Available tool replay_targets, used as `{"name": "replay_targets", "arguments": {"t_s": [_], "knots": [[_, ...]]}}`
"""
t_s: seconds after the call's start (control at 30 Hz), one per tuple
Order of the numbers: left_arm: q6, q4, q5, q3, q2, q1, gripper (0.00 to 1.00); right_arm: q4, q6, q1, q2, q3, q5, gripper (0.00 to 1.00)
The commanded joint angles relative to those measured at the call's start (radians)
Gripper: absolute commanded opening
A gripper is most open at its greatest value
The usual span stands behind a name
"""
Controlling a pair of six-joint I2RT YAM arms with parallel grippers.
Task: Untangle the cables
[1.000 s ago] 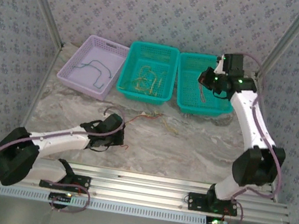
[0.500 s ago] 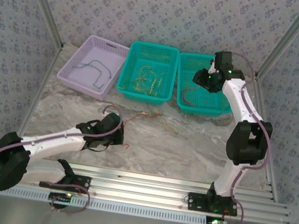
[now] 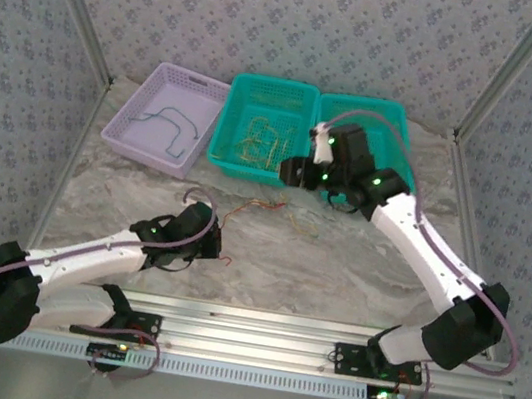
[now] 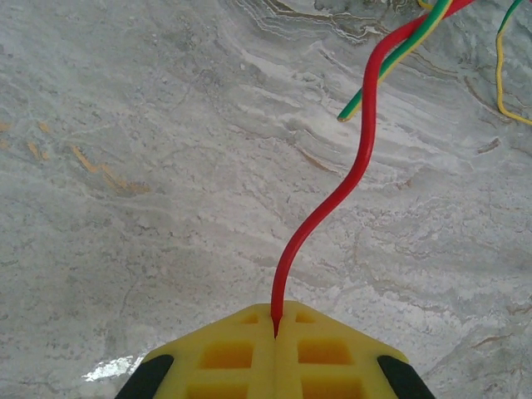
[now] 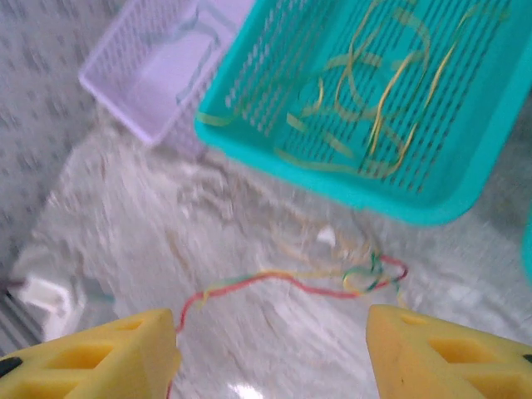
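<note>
The left gripper (image 4: 274,332) sits low on the table (image 3: 336,271), jaws pressed together on the end of a red cable (image 4: 353,166). That cable runs off to the loose tangle of cables (image 3: 279,210), which lies on the marble just before the near rim of the middle basket (image 3: 276,84). The right gripper (image 5: 270,353) hangs above the tangle, jaws spread with nothing between them. Bare marble lies open between the tangle and the near rail (image 3: 256,325). Yellow cables (image 5: 374,125) lie in the middle basket, and a blue-green one (image 3: 169,121) lies in the lilac basket (image 3: 141,157).
</note>
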Motion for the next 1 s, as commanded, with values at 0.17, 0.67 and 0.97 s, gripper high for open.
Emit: {"name": "replay_targets", "arguments": {"t_s": [0.17, 0.67, 0.97], "knots": [[-0.001, -0.014, -0.009, 0.03, -0.024, -0.024, 0.0, 0.06, 0.004, 0.07, 0.073, -0.128, 0.106, 0.64], [0.005, -0.029, 0.0, 0.028, -0.059, -0.035, 0.0, 0.092, -0.017, 0.115, 0.265, -0.075, 0.299, 0.56], [0.003, -0.038, 0.007, 0.003, -0.065, -0.049, 0.0, 0.126, -0.017, 0.127, 0.291, -0.044, 0.392, 0.35]]}}
